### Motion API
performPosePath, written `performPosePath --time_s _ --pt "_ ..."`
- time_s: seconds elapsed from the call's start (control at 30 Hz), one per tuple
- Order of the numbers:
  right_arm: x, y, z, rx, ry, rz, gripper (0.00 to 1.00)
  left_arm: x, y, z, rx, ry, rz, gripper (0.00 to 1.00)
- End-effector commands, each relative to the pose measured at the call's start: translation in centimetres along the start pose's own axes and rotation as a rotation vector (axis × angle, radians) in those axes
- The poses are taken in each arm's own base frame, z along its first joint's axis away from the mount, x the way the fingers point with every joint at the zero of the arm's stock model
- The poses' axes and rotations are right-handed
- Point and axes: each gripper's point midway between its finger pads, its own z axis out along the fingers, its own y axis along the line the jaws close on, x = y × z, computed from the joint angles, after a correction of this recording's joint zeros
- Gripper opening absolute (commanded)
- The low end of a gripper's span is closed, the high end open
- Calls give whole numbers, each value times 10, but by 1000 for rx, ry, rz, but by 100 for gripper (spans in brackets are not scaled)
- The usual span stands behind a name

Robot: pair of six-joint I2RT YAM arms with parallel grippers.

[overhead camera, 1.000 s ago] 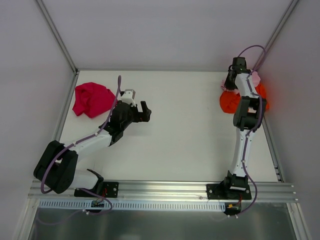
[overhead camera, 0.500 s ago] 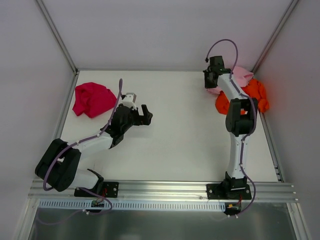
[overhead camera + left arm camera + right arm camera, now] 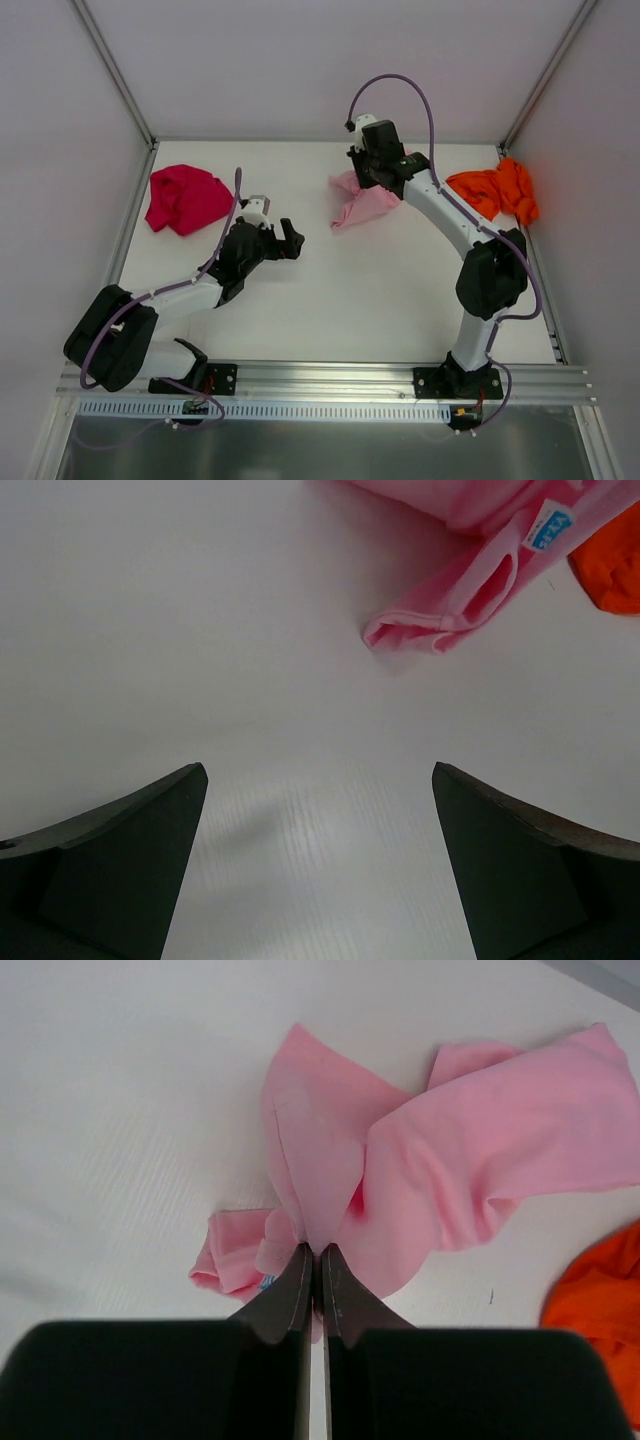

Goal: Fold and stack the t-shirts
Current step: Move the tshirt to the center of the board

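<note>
My right gripper (image 3: 372, 176) (image 3: 317, 1252) is shut on the light pink t-shirt (image 3: 362, 203) (image 3: 430, 1170), which hangs bunched from the jaws with its lower part trailing on the table at the back middle. The shirt's white tag (image 3: 551, 528) shows in the left wrist view. The bright orange t-shirt (image 3: 495, 190) (image 3: 600, 1300) lies crumpled at the back right. The magenta-red t-shirt (image 3: 185, 199) lies crumpled at the back left. My left gripper (image 3: 291, 241) (image 3: 318, 780) is open and empty over bare table, left of the pink shirt.
White walls and metal rails (image 3: 125, 100) bound the table on the left, back and right. The aluminium base rail (image 3: 320, 385) runs along the near edge. A purple cable (image 3: 400, 85) loops above the right arm.
My right gripper has carried the pink shirt from the back right corner, off the orange shirt, leftward to the back middle. The left gripper has shifted only slightly.
</note>
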Motion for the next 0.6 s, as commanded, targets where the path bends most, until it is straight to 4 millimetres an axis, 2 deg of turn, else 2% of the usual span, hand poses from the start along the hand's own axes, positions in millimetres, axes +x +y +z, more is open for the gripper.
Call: performPosePath --time_s 0.0,0.07,0.1,0.13,0.17,0.2,0.3,0.4,0.47,0.5,0.53,0.57 --pt "-11 5 -24 22 -58 -26 1 -25 -10 -7 21 -99 -21 99" --pt "-9 15 -30 -8 -65 -34 2 -25 -10 -7 23 -99 -22 99" --pt "-4 16 -31 -15 -60 -38 15 -26 -10 -7 22 -101 -21 99" --pt "-9 15 -39 -9 -82 -39 47 -25 -10 -5 20 -98 -20 99" --pt "-11 12 -42 3 -91 -40 55 -25 -10 -4 21 -95 -20 99" --pt "-11 4 -45 52 -95 -43 67 -24 -11 -2 23 -92 -21 99" --pt "-16 -20 -50 171 -92 -46 91 -21 -15 6 35 -71 -23 99" --pt "-17 -36 -42 254 -72 -52 95 -8 -22 20 76 -24 -33 99" --pt "-15 -49 -30 276 -61 -14 95 -9 -33 29 123 -16 -46 99" --pt "-13 -57 -27 294 -50 9 94 2 -36 36 142 28 -47 99" --pt "-14 -71 -25 315 -43 41 94 -4 -45 44 172 28 -49 99" --pt "-7 -75 -14 323 -17 68 94 1 -57 46 231 63 -64 99"
